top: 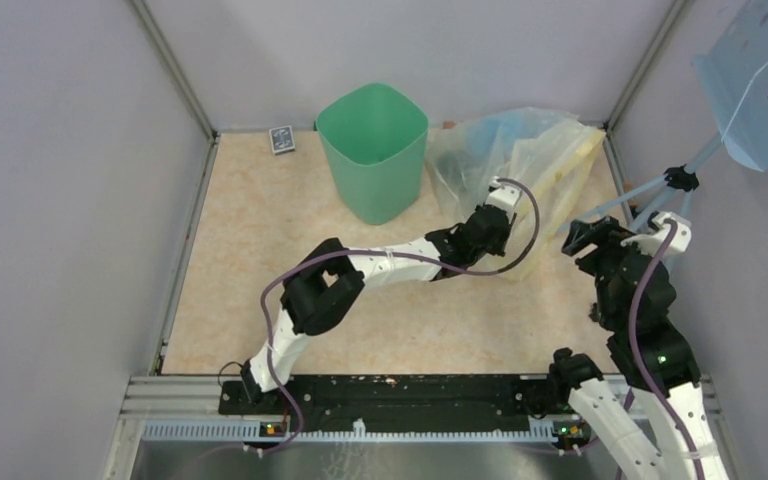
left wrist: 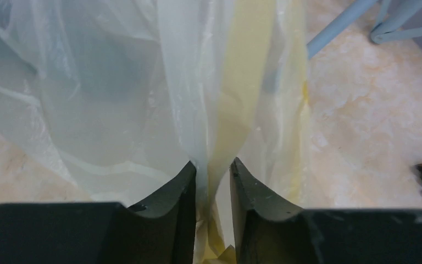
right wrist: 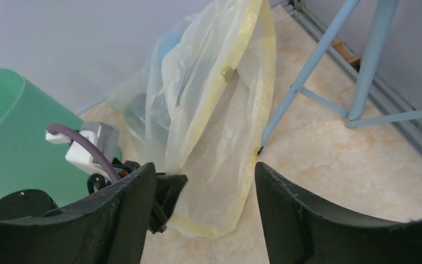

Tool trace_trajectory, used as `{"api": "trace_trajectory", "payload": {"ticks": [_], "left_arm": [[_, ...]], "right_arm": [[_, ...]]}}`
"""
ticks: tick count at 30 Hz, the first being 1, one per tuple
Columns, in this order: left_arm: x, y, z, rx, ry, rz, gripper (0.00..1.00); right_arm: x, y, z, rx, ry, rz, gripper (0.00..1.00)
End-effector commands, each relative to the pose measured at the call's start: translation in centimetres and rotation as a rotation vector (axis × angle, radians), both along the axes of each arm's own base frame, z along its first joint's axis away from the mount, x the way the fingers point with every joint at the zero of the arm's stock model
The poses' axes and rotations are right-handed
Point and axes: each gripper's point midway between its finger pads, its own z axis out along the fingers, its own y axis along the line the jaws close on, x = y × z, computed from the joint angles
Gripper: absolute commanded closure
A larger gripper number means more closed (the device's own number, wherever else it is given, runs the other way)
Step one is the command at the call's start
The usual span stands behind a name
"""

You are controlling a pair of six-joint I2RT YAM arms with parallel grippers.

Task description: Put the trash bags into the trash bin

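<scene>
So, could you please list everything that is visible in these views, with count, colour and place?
trash bin: one, mint green, upright, back centre.
pale plastic bag: one, translucent yellowish, heaped right of the bin.
small flat object: one, dark blue, back left corner; too small to identify.
perforated panel: one, light blue, upper right, above the tube legs.
table: one, beige marbled, beneath all.
left gripper: one, black, jaws narrow around a fold of the bag.
right gripper: one, black, open and empty, right side.
</scene>
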Motion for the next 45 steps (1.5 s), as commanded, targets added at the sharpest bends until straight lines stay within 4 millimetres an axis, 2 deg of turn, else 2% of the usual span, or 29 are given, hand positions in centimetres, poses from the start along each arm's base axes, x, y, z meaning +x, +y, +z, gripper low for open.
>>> {"api": "trace_trajectory", "payload": {"ticks": [1,2,3,5,7,10,14,20,22,28,31,34,38,41,43,45], "left_arm": [[1.7,3.1,2.0,0.1,-0.083,0.102,0.86],[1.7,4.1,1.8,0.116,-0.077,0.113,0.96],[1.7,4.9,2.4,0.109,-0.071,0.13,1.0],[1.5,7.0,2.7,0.113,-0.051,0.153,1.0],[1.1,8.7,4.2,0.096,-0.049,0.152,1.0],[-0.2,10.5,5.8,0.067,-0.049,0.133,1.0],[-1.8,12.0,8.1,0.009,-0.047,0.104,1.0],[-4.0,14.1,10.1,-0.038,-0.043,0.076,1.0],[-4.8,14.7,10.4,-0.051,-0.036,0.061,1.0],[-7.1,15.4,10.9,-0.093,-0.043,-0.028,1.0],[-7.6,15.9,9.8,-0.08,-0.024,-0.037,1.0],[-7.9,16.3,8.0,-0.054,0.004,-0.031,1.0],[-8.2,16.2,5.6,-0.029,0.043,-0.036,1.0],[-8.2,16.0,4.1,-0.006,0.068,-0.041,1.0],[-8.1,15.7,3.4,0.007,0.077,-0.043,1.0],[-7.9,15.6,3.2,0.011,0.079,-0.04,1.0]], "right_arm": [[1.3,2.5,-4.2,0.041,0.13,0.097,0.38],[1.6,3.3,-5.4,0.083,0.15,0.12,0.41],[1.8,4.0,-6.7,0.104,0.173,0.147,0.43],[2.3,5.8,-8.9,0.174,0.205,0.206,0.47],[2.7,6.9,-10.6,0.217,0.231,0.24,0.5],[3.6,8.7,-12.6,0.244,0.265,0.311,0.7],[5.1,10.6,-13.4,0.269,0.269,0.383,1.0],[7.1,13.3,-13.3,0.34,0.238,0.486,1.0],[8.0,14.6,-12.5,0.356,0.185,0.551,1.0],[10.4,16.8,-13.8,0.33,0.21,0.638,1.0],[11.4,17.6,-14.1,0.356,0.187,0.637,1.0],[12.9,18.1,-13.6,0.383,0.14,0.629,1.0],[15.9,18.9,-11.2,0.379,0.102,0.628,1.0],[16.8,19.7,-10.2,0.399,0.089,0.651,0.99],[16.9,20.0,-10.5,0.423,0.098,0.655,0.92],[17.1,19.5,-12.9,0.403,0.191,0.601,0.78]]}}
